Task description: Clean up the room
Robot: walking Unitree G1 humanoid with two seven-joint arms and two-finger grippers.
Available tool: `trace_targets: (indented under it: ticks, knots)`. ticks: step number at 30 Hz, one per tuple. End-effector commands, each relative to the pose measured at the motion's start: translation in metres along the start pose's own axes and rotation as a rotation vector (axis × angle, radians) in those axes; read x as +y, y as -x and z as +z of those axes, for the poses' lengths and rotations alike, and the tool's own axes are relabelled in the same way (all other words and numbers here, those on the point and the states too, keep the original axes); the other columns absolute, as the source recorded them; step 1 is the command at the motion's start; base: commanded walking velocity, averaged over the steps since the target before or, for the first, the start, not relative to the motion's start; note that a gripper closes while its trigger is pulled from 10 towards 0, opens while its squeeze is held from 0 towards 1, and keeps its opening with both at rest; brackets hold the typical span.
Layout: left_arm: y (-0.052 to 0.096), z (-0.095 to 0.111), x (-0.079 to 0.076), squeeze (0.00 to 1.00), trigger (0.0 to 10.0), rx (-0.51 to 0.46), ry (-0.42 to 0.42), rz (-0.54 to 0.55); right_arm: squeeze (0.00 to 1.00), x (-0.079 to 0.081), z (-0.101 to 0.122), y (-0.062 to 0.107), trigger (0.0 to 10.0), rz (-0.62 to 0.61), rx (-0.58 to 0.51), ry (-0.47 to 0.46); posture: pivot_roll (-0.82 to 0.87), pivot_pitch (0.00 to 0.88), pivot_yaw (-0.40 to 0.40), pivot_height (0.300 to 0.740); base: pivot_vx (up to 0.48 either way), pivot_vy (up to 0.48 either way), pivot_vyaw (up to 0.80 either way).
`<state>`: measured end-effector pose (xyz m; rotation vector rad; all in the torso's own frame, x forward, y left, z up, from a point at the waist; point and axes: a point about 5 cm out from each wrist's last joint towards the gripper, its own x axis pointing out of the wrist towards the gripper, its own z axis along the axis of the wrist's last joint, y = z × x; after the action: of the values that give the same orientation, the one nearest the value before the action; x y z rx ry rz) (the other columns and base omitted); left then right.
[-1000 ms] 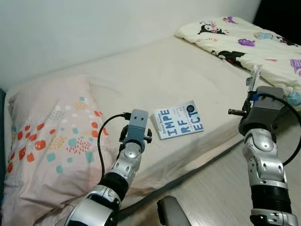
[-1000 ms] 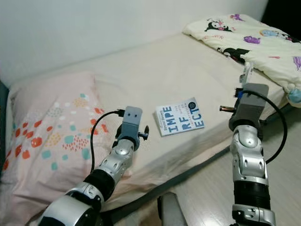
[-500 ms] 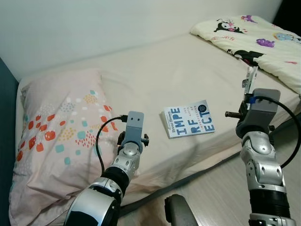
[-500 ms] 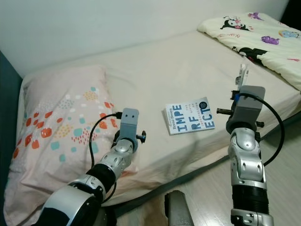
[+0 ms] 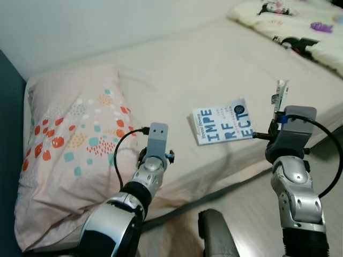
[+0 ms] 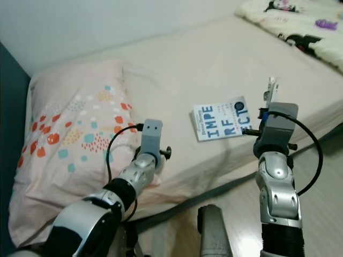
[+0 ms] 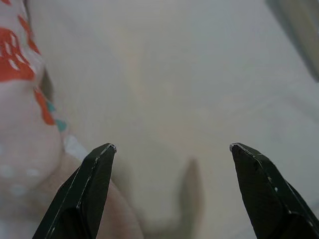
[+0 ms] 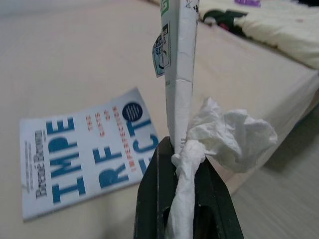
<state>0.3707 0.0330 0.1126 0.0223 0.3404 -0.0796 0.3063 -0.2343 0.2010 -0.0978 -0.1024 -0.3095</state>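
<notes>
A white and blue book (image 5: 223,120) printed "IMPERFECT" lies flat near the front edge of the beige bed (image 5: 177,69). Just right of the book, my right gripper (image 8: 174,149) is shut on a thin white packet (image 8: 178,59) that stands upright, together with a crumpled white tissue (image 8: 224,134). The packet (image 5: 280,96) sticks up above the right wrist. My left gripper (image 7: 172,147) is open and holds nothing. It hovers low over the bare sheet beside the pillow (image 5: 69,139), left of the book.
The pink pillow with red and teal spots covers the left end of the bed. A cartoon-print quilt (image 5: 300,32) lies bunched at the far right. Pale wood floor (image 5: 252,214) runs along the bed's front edge. A teal panel (image 5: 8,107) borders the left.
The camera has swung left and tilted down, so the whole scene shifted. My right gripper, still holding the packet and tissue, now sits closer to the book's right edge.
</notes>
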Motion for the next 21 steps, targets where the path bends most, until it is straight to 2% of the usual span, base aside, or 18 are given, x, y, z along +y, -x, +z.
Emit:
trace_targets:
  ticks: [1,4,5,6,7,8,10,12,13,14,15,16,17,19,20,21]
  knots:
    - [0.013,-0.015,-0.045,0.00,10.0,0.068,0.020,-0.091,0.00,0.003,0.000,0.004,10.0,0.008,0.008,-0.008,-0.19,0.372,0.139,0.591,0.000,0.000,0.00]
    - [0.001,0.003,-0.007,0.00,10.0,0.015,0.004,0.061,0.00,0.001,0.009,0.009,10.0,0.007,0.002,-0.007,-0.20,0.409,0.141,0.591,0.000,0.000,0.00]
    - [0.001,0.003,-0.007,0.00,10.0,0.015,0.004,0.061,0.00,0.001,0.009,0.009,10.0,0.007,0.002,-0.007,-0.20,0.409,0.141,0.591,0.000,0.000,0.00]
    - [-0.002,0.010,0.009,0.00,10.0,-0.015,-0.020,0.110,0.00,0.000,0.010,0.011,10.0,0.006,0.002,-0.006,-0.20,0.422,0.139,0.591,0.000,0.000,0.00]
    - [-0.002,0.010,0.009,0.00,10.0,-0.015,-0.020,0.110,0.00,0.000,0.010,0.011,10.0,0.006,0.002,-0.006,-0.20,0.422,0.139,0.591,0.000,0.000,0.00]
    - [-0.006,0.017,0.032,0.00,10.0,-0.047,-0.059,0.172,0.00,-0.002,0.011,0.012,10.0,0.003,0.004,-0.003,-0.20,0.427,0.139,0.591,0.000,0.000,0.00]
    - [-0.007,0.022,0.099,0.00,10.0,-0.071,-0.137,0.360,0.00,-0.006,0.013,0.015,10.0,-0.007,0.006,0.000,-0.19,0.435,0.143,0.591,0.000,0.000,0.00]
    - [-0.007,0.022,0.099,0.00,10.0,-0.071,-0.137,0.360,0.00,-0.006,0.013,0.015,10.0,-0.007,0.006,0.000,-0.19,0.435,0.143,0.591,0.000,0.000,0.00]
    - [-0.005,0.021,0.124,0.00,10.0,-0.067,-0.158,0.430,0.00,-0.008,0.013,0.016,10.0,-0.012,0.008,0.000,-0.19,0.436,0.145,0.591,0.000,0.000,0.00]
    - [-0.005,0.021,0.124,0.00,10.0,-0.067,-0.158,0.430,0.00,-0.008,0.013,0.016,10.0,-0.012,0.008,0.000,-0.19,0.436,0.145,0.591,0.000,0.000,0.00]
    - [-0.001,0.018,0.150,0.00,10.0,-0.055,-0.185,0.504,0.00,-0.009,0.014,0.017,10.0,-0.016,0.007,0.000,-0.19,0.436,0.148,0.591,0.000,0.000,0.00]
    - [-0.001,0.018,0.150,0.00,10.0,-0.055,-0.185,0.504,0.00,-0.009,0.014,0.017,10.0,-0.016,0.007,0.000,-0.19,0.436,0.148,0.591,0.000,0.000,0.00]
    - [0.002,0.016,0.164,0.00,10.0,-0.048,-0.201,0.544,0.00,-0.009,0.015,0.017,10.0,-0.019,0.008,-0.001,-0.19,0.436,0.149,0.591,0.000,0.000,0.00]
    - [0.018,0.002,0.214,0.00,10.0,0.004,-0.354,0.675,0.00,-0.010,0.020,0.017,10.0,-0.025,-0.001,-0.003,-0.19,0.431,0.146,0.591,0.000,0.000,0.00]
    - [0.025,-0.003,0.230,0.00,10.0,0.029,-0.435,0.711,0.00,-0.011,0.022,0.017,10.0,-0.026,-0.003,-0.004,-0.19,0.430,0.146,0.591,0.000,0.000,0.00]
    - [0.025,-0.003,0.230,0.00,10.0,0.029,-0.435,0.711,0.00,-0.011,0.022,0.017,10.0,-0.026,-0.003,-0.004,-0.19,0.430,0.146,0.591,0.000,0.000,0.00]
